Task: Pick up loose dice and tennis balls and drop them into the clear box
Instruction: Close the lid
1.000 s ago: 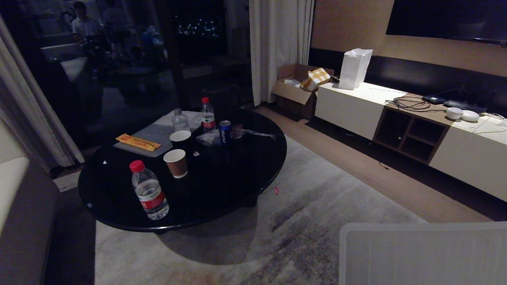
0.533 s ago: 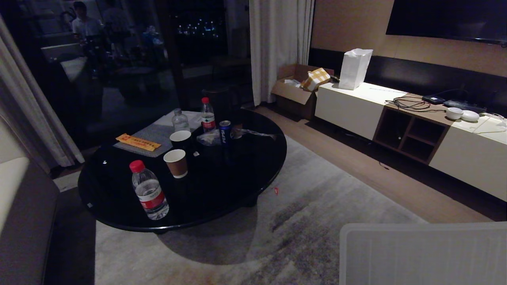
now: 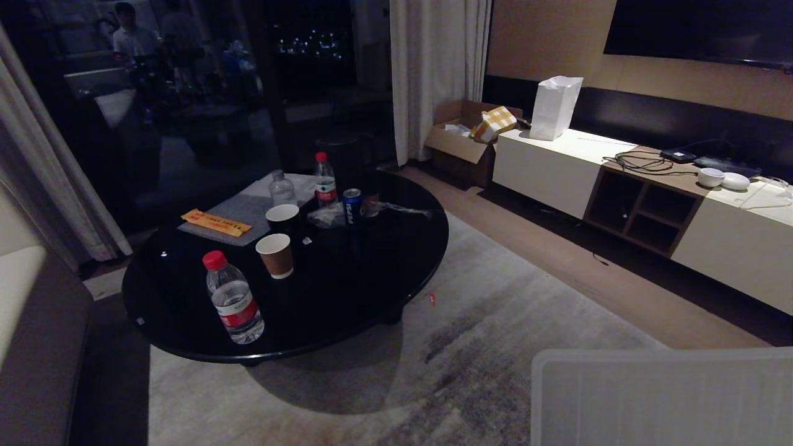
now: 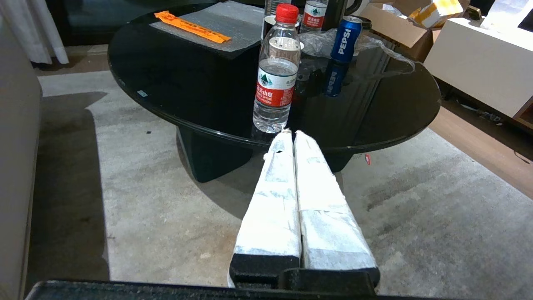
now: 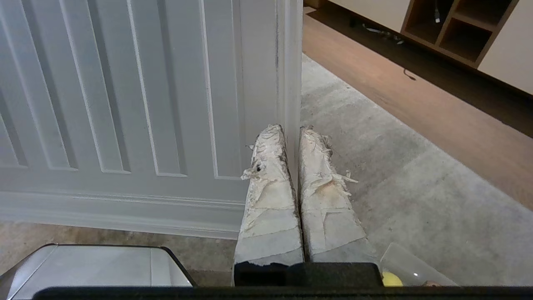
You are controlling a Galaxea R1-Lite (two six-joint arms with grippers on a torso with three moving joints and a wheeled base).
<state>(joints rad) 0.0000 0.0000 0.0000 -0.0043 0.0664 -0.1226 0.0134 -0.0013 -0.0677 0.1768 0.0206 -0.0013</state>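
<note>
A: What is the biggest thing you see?
B: A gray rug (image 3: 495, 347) on the floor. A round black table (image 3: 372, 272) stands on it.

A: And the clear box?
B: Part of it shows low in the right wrist view, on the right side. In the right wrist view a white ribbed panel is close up.

A: What is on the table?
B: A water bottle (image 3: 233, 298) with a red cap stands near the front edge. A brown paper cup (image 3: 276, 254) stands behind it. A blue can (image 3: 352, 205) stands farther back, beside two more bottles.

A: Where are the claws?
B: The left claw (image 4: 290, 133) points at the table, near the water bottle (image 4: 276, 71). Its two white fingers press together with nothing between them. The right claw (image 5: 290, 128) is at the panel's edge, over the rug. Its fingers are together too, and it holds nothing.

A: Any dice or balls?
B: I cannot tell. A bit of something yellow (image 5: 391, 279) peeks out at the picture's edge, too little to name
</note>
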